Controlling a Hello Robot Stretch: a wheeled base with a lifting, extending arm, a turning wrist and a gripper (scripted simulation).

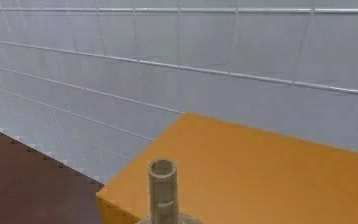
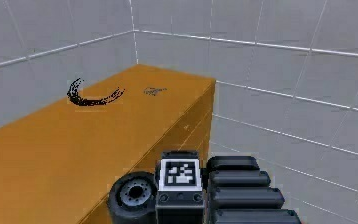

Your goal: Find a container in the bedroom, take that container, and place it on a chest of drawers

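In the forward view we are seeing dark reddish-brown floor (image 1: 27, 185) at the left, a pale grey tiled wall (image 1: 187, 60) behind it, and a flat orange wooden top (image 1: 267, 170) spreading to the right. In the arm side view, a thin dark curved ring-like shape (image 2: 92, 95) is lying on the long orange wooden chest of drawers (image 2: 47, 150), with a small grey speck (image 2: 153, 91) near its right. The gripper (image 2: 135, 195) is sitting low at the bottom edge, well apart from that curved shape. We are not making out its fingers, so we cannot tell whether they are holding anything.
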